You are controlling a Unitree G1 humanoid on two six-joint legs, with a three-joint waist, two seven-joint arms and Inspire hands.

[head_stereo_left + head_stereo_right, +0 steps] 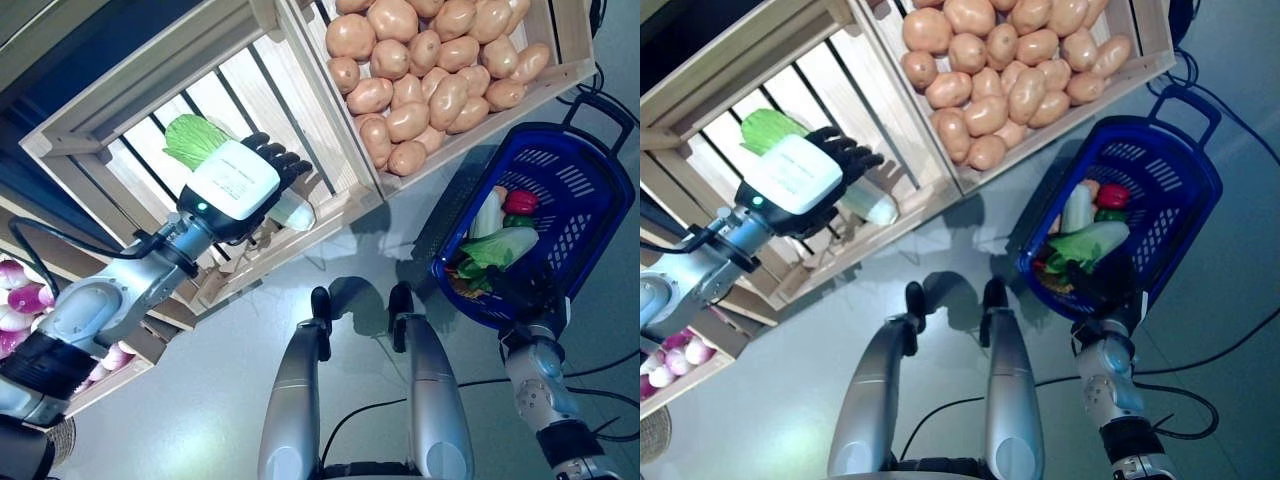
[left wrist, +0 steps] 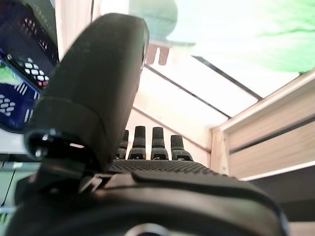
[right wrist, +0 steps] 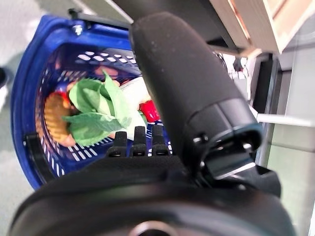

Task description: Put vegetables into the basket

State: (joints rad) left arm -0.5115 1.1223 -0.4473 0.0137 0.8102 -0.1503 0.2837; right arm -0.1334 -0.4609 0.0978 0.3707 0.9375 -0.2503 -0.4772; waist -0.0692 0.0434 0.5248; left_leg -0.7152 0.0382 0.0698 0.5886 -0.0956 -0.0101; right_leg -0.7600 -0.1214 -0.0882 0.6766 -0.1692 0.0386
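Observation:
A napa cabbage with green leaves [image 1: 193,136] and a white stem [image 1: 296,213] lies in a slatted wooden crate [image 1: 110,120]. My left hand [image 1: 236,182] reaches into that crate and hovers right over the cabbage, fingers [image 2: 158,142] straight, thumb apart, nothing gripped. The blue plastic basket [image 1: 590,190] hangs tilted at the right, held up at its near rim by my right hand [image 1: 528,291], whose fingers [image 3: 134,142] are straight at the basket's edge. Inside the basket lie a leafy green cabbage [image 3: 96,110], a red pepper [image 1: 521,202] and a white vegetable [image 1: 487,215].
A second wooden crate [image 1: 560,75] piled with several potatoes [image 1: 425,70] stands beside the cabbage crate. Lower on the shelf at the left, a crate holds purple onions [image 1: 22,298]. The basket's far handle [image 1: 602,106] sticks up. Grey floor lies below.

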